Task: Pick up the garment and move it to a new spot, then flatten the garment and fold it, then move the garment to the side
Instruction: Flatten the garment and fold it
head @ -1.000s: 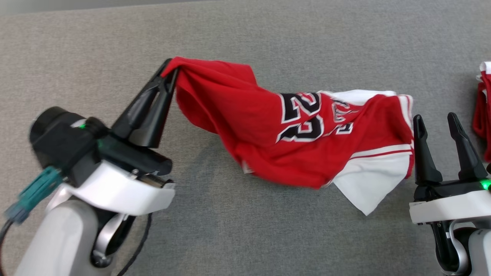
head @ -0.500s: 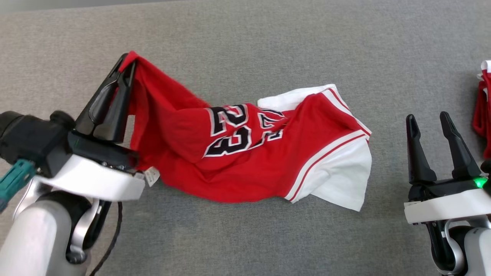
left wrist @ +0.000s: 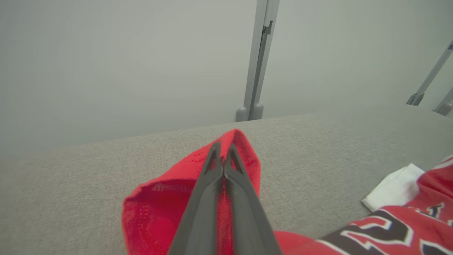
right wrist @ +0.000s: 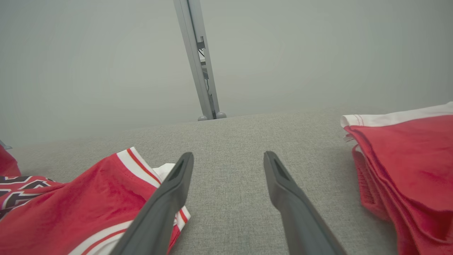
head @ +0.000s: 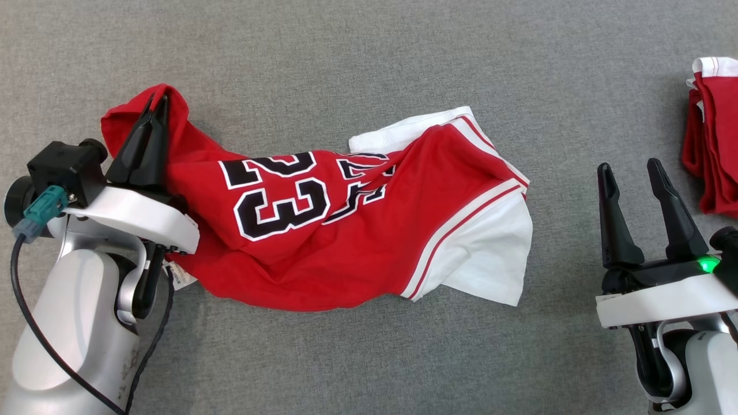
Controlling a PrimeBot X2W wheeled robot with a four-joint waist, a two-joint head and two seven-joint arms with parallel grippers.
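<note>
Gray fabric tabletop (head: 369, 57). I see the shirt (head: 346, 230) crumpled centre-left, the left gripper (head: 155, 112) clamped on its red edge and the right gripper (head: 627, 166) apart, empty. Risk: the thin pinch slips, or the cloth bunches while I flatten it.

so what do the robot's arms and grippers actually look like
Both match: the left gripper and right gripper each have two long, dark, tapering fingers on a black base, then a white curved wrist shell and a pale grey forearm. The left wrist carries a black camera block with a teal plug and a looping black cable. A green light glows on the right base.
</note>
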